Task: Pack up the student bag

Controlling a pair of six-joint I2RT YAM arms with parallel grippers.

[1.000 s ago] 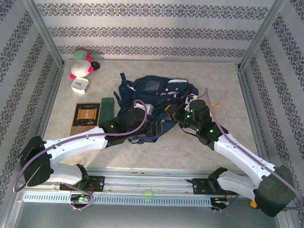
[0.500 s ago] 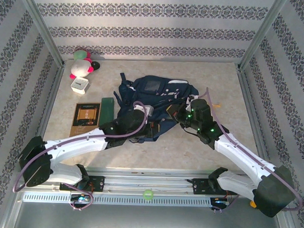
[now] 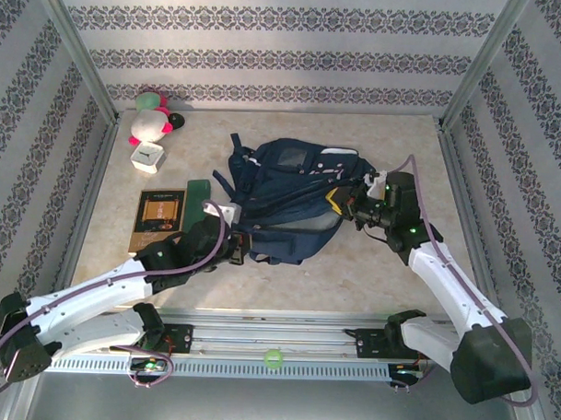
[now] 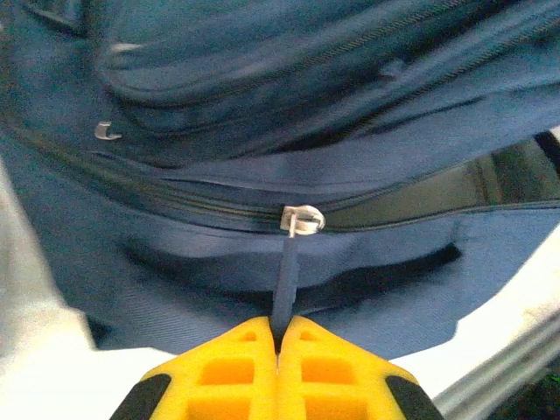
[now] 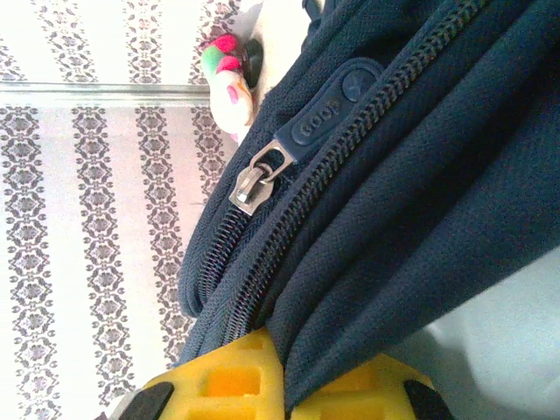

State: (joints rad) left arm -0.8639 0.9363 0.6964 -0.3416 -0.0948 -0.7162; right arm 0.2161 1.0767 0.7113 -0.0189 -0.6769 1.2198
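Observation:
The student bag (image 3: 290,187), navy blue with a square front pocket, lies in the middle of the table. At its near left edge my left gripper (image 3: 245,249) is shut. The left wrist view shows that gripper (image 4: 278,337) pinching the blue zipper pull strap (image 4: 283,284) under a silver slider (image 4: 302,219). The zipper gapes to the right of the slider. My right gripper (image 3: 343,201) is at the bag's right side. In the right wrist view it (image 5: 284,381) is shut on a fold of the bag's fabric (image 5: 385,262), below a second zipper slider (image 5: 254,188).
A pink and white plush toy (image 3: 153,118) and a small white box (image 3: 148,156) sit at the back left. A brown book (image 3: 160,213) and a green flat case (image 3: 199,193) lie left of the bag. Patterned walls and metal rails close in the table.
My left gripper closed on the zipper strap and drew back toward the near left. The right gripper moved right and farther back, pulling the bag out wider between them.

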